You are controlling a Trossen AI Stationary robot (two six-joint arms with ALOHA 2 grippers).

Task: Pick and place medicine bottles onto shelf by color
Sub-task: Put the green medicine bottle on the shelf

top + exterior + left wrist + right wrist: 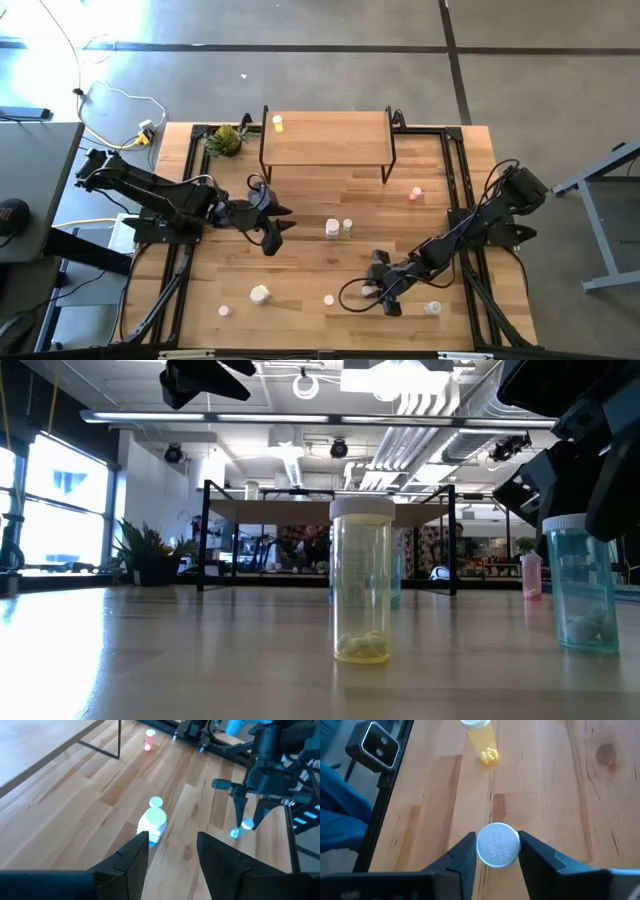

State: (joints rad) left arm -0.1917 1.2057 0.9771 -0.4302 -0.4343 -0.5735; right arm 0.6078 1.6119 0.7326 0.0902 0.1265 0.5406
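Your right gripper [495, 851], low-centre of its wrist view, has fingers apart astride the white-capped bottle [498, 845]: centre, close gently w/o tipping; left gripper [272, 226] waits apart mid-left overhead.

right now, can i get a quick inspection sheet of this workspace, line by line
surface: wooden table, dry and flat.
job's things: shelf holds one yellow bottle; other bottles scattered on the table, including a white pair and a red one.
clutter: green plant at the shelf's left end.
grippers: left gripper open, holding nothing; right gripper open around a white-capped bottle.
cables: yellow and white cables on the floor.
surroundings: grey floor, side tables.
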